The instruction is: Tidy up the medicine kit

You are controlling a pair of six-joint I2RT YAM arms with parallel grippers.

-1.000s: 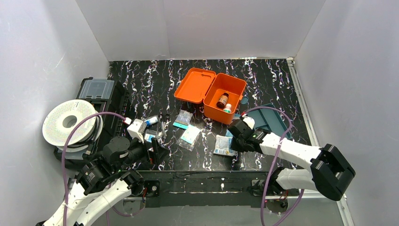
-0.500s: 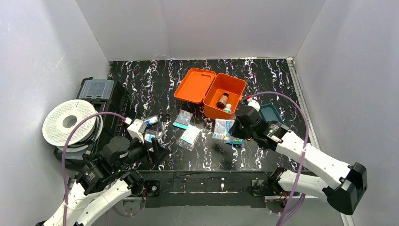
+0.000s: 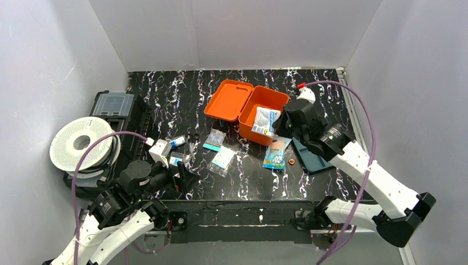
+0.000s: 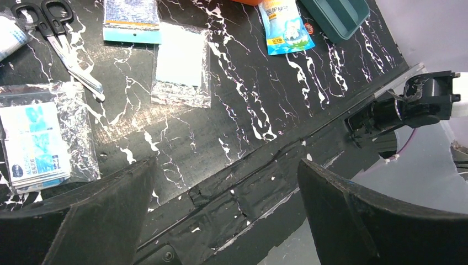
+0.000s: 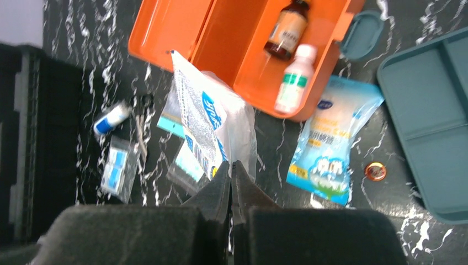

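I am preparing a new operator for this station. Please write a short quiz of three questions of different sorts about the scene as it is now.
1. True or false: the right fingers are shut on a white packet.
2. What lies in the kit besides the brown bottle?
3. What lies next to the blue pouch? A) a copper disc B) a spoon C) a battery

Key: 1 true; 2 a white bottle; 3 A.
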